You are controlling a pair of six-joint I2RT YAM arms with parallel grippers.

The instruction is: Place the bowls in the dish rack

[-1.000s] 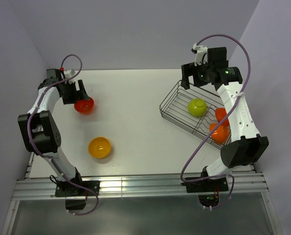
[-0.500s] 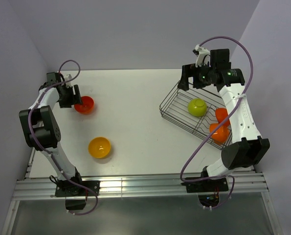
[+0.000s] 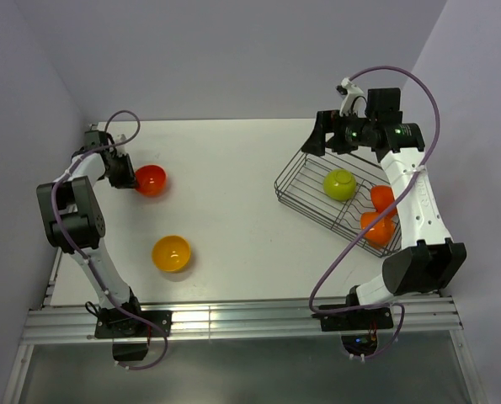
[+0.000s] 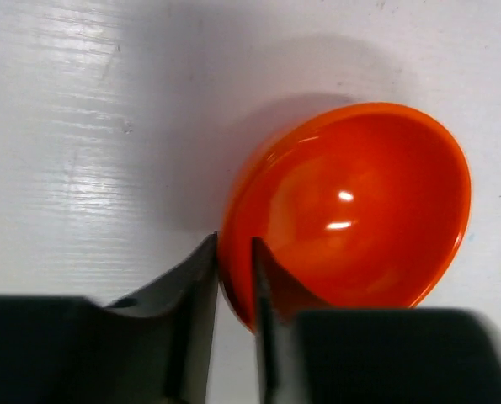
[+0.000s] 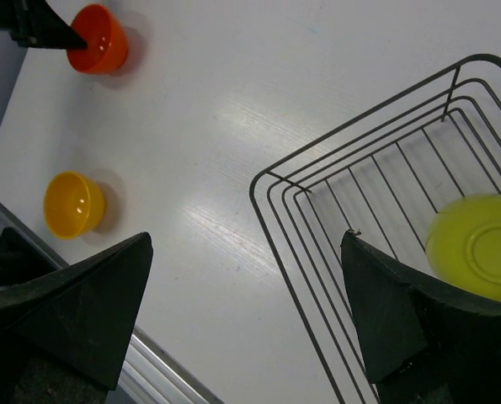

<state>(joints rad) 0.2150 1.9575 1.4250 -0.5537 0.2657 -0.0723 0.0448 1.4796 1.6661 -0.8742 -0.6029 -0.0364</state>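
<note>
A red-orange bowl sits upright at the far left of the table. My left gripper pinches its near rim, one finger inside and one outside. A yellow-orange bowl stands alone nearer the front. The dish rack lies at the right. It holds a lime green bowl upside down and two orange bowls on edge. My right gripper hangs wide open above the rack's left corner, holding nothing.
The left wall stands close behind the left gripper. The right arm's purple cable loops down in front of the rack. An aluminium rail runs along the table's near edge.
The left gripper has come down and closed its fingers onto the red-orange bowl's rim. The right gripper has tilted slightly and stayed open.
</note>
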